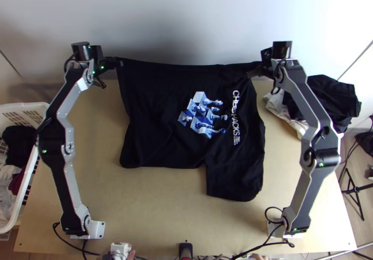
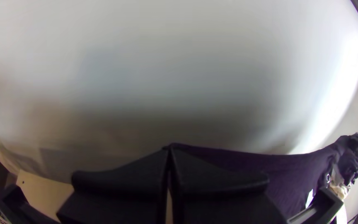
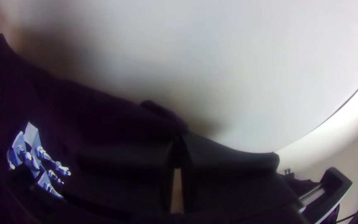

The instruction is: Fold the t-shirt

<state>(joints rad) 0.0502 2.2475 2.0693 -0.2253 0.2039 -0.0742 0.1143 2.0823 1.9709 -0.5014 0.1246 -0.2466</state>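
Observation:
In the top view a black t-shirt (image 1: 158,115) with a blue and white print hangs from both grippers, its upper edge stretched between them and its lower part over the table. My left gripper (image 1: 119,63) is shut on its upper left corner; in the left wrist view the same gripper (image 2: 170,149) has its fingertips together at the end of the shirt (image 2: 245,166). At the upper right corner, my right gripper (image 1: 257,68) is shut on the cloth. The right wrist view shows dark fabric of the shirt (image 3: 83,112) bunched at this gripper (image 3: 179,143). A sleeve hangs at the lower right.
A white basket (image 1: 32,108) with clothes stands beyond the table's left edge. Black and white clothes (image 1: 321,97) lie heaped at the table's right back corner. The wooden table (image 1: 154,213) shows bare in front of the shirt. A hand is at the near edge.

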